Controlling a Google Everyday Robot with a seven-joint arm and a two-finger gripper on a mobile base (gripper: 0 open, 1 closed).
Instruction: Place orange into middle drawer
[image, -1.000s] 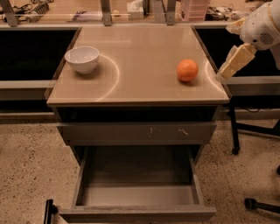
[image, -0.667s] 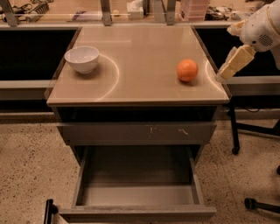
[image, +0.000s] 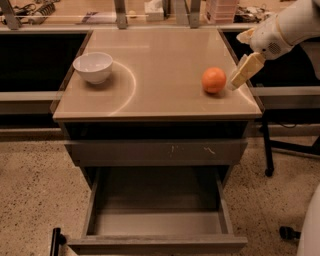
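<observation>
The orange (image: 214, 80) sits on the tan cabinet top (image: 155, 75), near its right edge. My gripper (image: 240, 76) hangs from the white arm at the upper right, just to the right of the orange and close above the top's right edge. It holds nothing. The middle drawer (image: 156, 210) is pulled out below, wide and shallow, with a flat grey floor and nothing in it. Its front panel runs along the bottom of the view.
A white bowl (image: 93, 66) stands at the left of the cabinet top. A shut grey drawer front with white scratch marks (image: 156, 152) is above the open drawer. A chair base (image: 280, 150) stands on the speckled floor at the right.
My gripper has moved left and slightly down, closer to the orange. The orange, bowl and drawer have not moved.
</observation>
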